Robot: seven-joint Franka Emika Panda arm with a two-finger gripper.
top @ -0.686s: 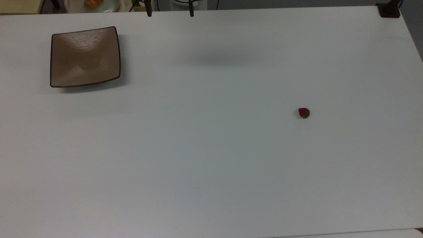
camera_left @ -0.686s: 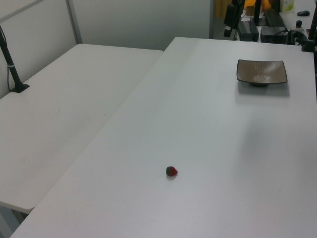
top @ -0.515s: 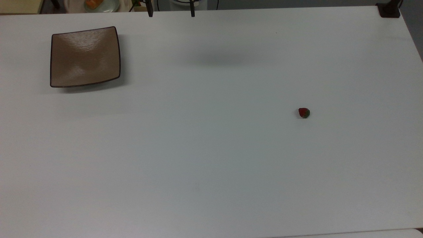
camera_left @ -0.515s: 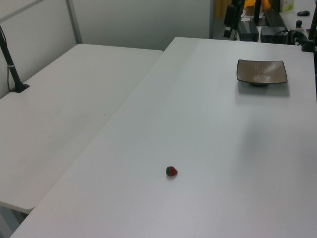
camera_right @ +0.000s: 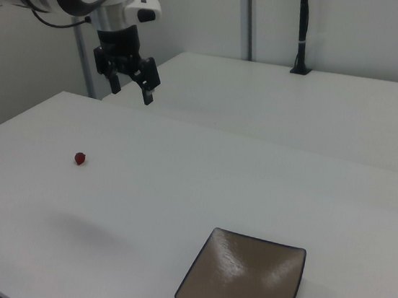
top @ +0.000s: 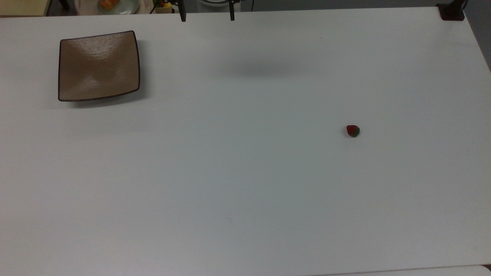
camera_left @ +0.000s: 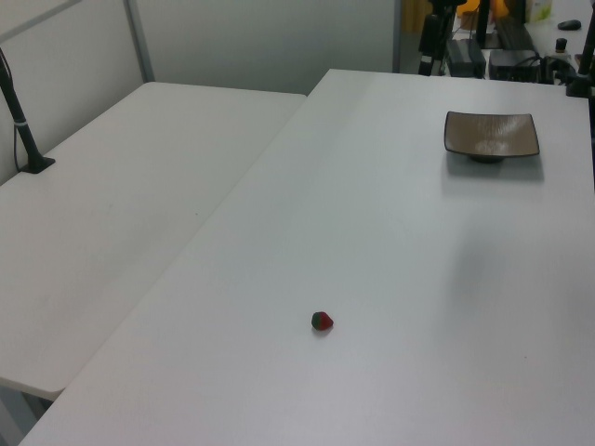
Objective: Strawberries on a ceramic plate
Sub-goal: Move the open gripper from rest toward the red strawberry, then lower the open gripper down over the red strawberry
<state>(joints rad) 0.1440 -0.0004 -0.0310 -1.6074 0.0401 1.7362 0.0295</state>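
Note:
One tiny red strawberry [top: 353, 130] with a dark green end lies alone on the white table [top: 245, 172], toward the top view's right. It also appears as a strawberry [camera_left: 322, 321] in the left view and a strawberry [camera_right: 79, 157] in the right view. The square glossy brown ceramic plate [top: 99, 66] sits bare at the top view's upper left, and is seen again as the plate [camera_left: 492, 135] and the plate [camera_right: 243, 278]. My gripper [camera_right: 130, 91] hangs open and holds nothing, high above the table, far from both. Its two dark fingertips [top: 183, 16] poke in at the top view's upper edge.
A second white table [camera_left: 112, 232] adjoins on the left view's left, with a black pole [camera_left: 23, 121] on it. A black post base [top: 450, 11] stands at the top view's upper right corner. Clutter [top: 111, 4] lies beyond the table's far edge.
In the top view the gripper's fingertips have shifted a little to the right along the upper edge. Strawberry and plate have not moved.

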